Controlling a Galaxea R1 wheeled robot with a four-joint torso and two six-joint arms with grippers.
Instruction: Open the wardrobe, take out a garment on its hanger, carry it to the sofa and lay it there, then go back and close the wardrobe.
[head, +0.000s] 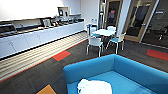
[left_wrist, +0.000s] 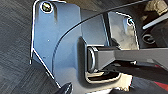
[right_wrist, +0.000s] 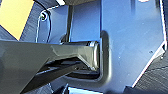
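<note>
The carpeted floor (head: 50, 67) is seen across the frame, with a long white bench (head: 37, 37) at upper left. The sofa (head: 130, 72) is seen at lower right, and the garment (head: 93, 87) is laid crumpled on its seat at bottom centre. Judged from this, the return to the wardrobe is best driven wide of the sofa and the chairs (head: 95, 42). Both grippers are open.

sofa (head: 130, 72): matt blue upholstery; garment (head: 93, 87): thin white cloth; floor (head: 45, 72): dark carpet
</note>
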